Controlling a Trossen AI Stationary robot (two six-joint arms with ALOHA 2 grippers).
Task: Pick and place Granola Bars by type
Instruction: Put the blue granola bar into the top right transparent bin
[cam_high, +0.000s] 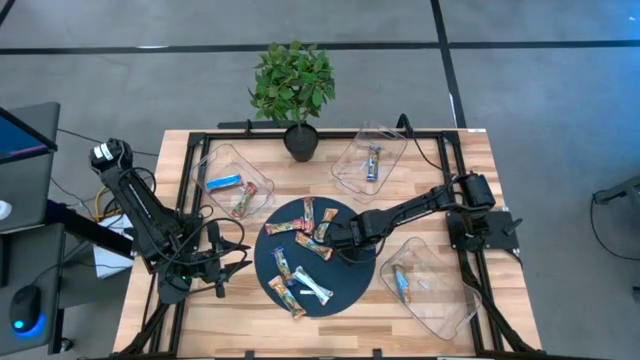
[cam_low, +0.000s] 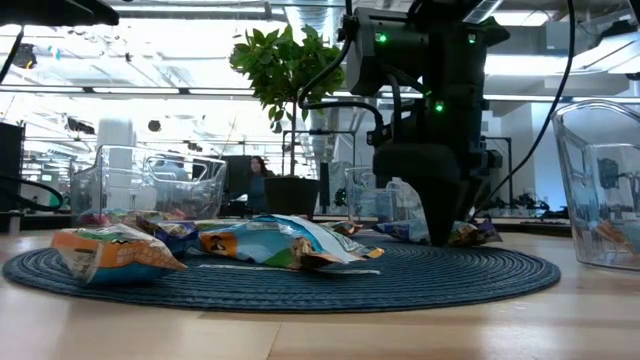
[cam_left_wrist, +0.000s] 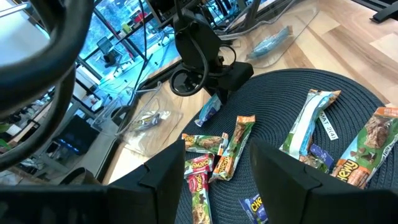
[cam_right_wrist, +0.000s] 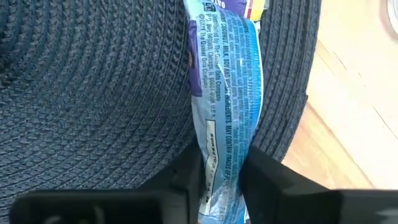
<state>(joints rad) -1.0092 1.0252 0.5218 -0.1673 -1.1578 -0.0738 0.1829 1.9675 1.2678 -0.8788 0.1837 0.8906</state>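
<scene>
Several shiny wrapped granola bars (cam_high: 300, 260) lie on a round dark blue mat (cam_high: 350, 285); they are blue, orange-red and gold-green. My right gripper (cam_high: 336, 238) reaches in from the table's right over the mat's far right part and is shut on a blue bar (cam_right_wrist: 227, 87). In the low view that gripper (cam_low: 440, 225) stands down at the mat. My left gripper (cam_left_wrist: 227, 180) is open and waits beside the mat's left edge (cam_high: 228, 262), touching nothing. My right gripper pinches the blue bar by one end (cam_right_wrist: 222, 163) between its two fingers (cam_right_wrist: 186, 180), which lie across the bar's width. The fingers come from above, slanting in from the table's right. The bar (cam_left_wrist: 209, 112) still lies on the mat, its free end resting there.
Three clear trays stand around the mat: a far left one (cam_high: 215, 160) with a blue and an orange-red bar, a far one (cam_high: 345, 170) with a blue bar, and a near right one (cam_high: 445, 300) with a blue bar. A potted plant (cam_high: 295, 85) stands at the far edge.
</scene>
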